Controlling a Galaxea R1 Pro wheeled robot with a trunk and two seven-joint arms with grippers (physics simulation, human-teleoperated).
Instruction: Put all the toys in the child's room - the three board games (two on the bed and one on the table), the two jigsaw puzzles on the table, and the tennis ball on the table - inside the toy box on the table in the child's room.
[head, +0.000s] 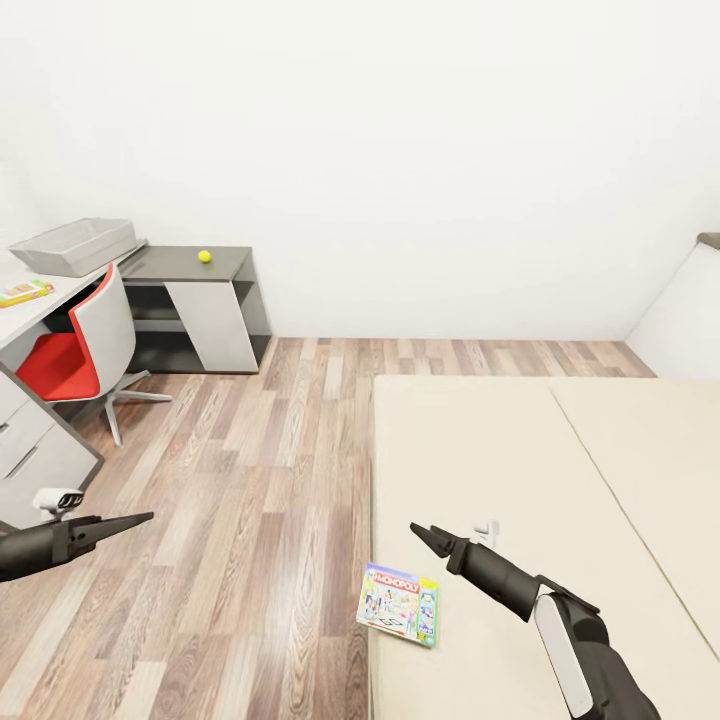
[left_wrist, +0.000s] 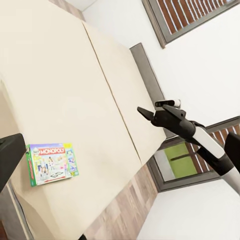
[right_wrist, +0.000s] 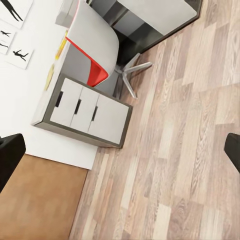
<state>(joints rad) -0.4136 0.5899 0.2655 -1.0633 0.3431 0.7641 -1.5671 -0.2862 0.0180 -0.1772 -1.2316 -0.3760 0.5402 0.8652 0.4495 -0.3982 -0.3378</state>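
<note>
Both arms reach level and forward — left hand (head: 140, 518) open, right hand (head: 422, 531) likewise, the right one above the bed (head: 520, 480).

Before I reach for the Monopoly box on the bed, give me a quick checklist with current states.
1. Monopoly box lying flat at the edge of the bed: ok.
2. Right gripper holding nothing, close to the box: ok. Whether its jaws are open: yes.
3. Left gripper holding nothing, out over the floor: ok.
4. Toy box on the table, open top: ok.
5. Tennis ball resting on the lower dark section: ok.
6. Second game on the bed: cannot tell.
</note>
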